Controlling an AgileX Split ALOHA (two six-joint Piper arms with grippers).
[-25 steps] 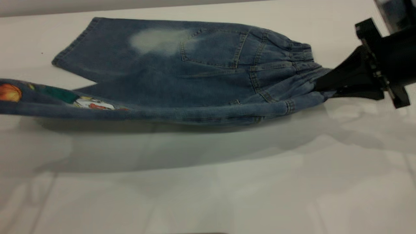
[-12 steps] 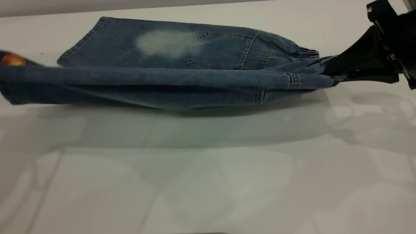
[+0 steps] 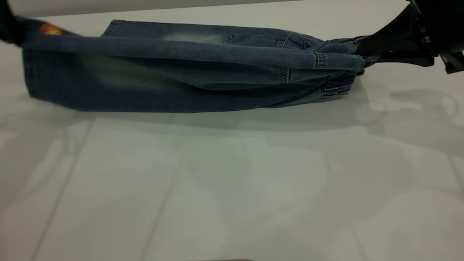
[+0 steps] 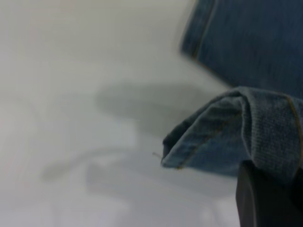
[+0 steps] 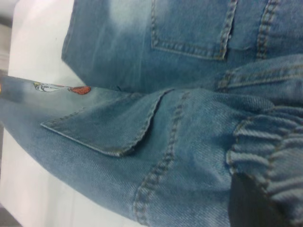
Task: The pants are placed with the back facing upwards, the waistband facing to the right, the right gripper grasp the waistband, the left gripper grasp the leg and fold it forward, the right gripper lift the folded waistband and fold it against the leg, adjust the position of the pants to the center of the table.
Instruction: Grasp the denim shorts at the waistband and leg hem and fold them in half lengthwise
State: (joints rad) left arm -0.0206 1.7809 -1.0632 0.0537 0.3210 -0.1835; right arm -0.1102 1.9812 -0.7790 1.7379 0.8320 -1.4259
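Note:
The pants (image 3: 188,76) hang stretched between both grippers above the table (image 3: 232,188), their near half lifted over the far half. My right gripper (image 3: 364,52) at the right is shut on the ruched waistband (image 3: 339,85); in the right wrist view a black finger (image 5: 251,203) pinches the waistband (image 5: 265,151). At the far left my left gripper (image 3: 14,30) is shut on the printed leg (image 3: 50,29), where the orange ball shows. The left wrist view has the leg's hem (image 4: 222,137) folded over a black finger (image 4: 265,198). The far plain leg (image 3: 145,29) lies flat.
Bare white tabletop stretches in front of the pants toward the near edge. The table's far edge (image 3: 145,9) runs just behind the pants. The grippers' shadows fall on the table below the cloth.
Both grippers have risen and carried the near half of the pants up and back over the far half. The back pocket and pale patch are now mostly covered.

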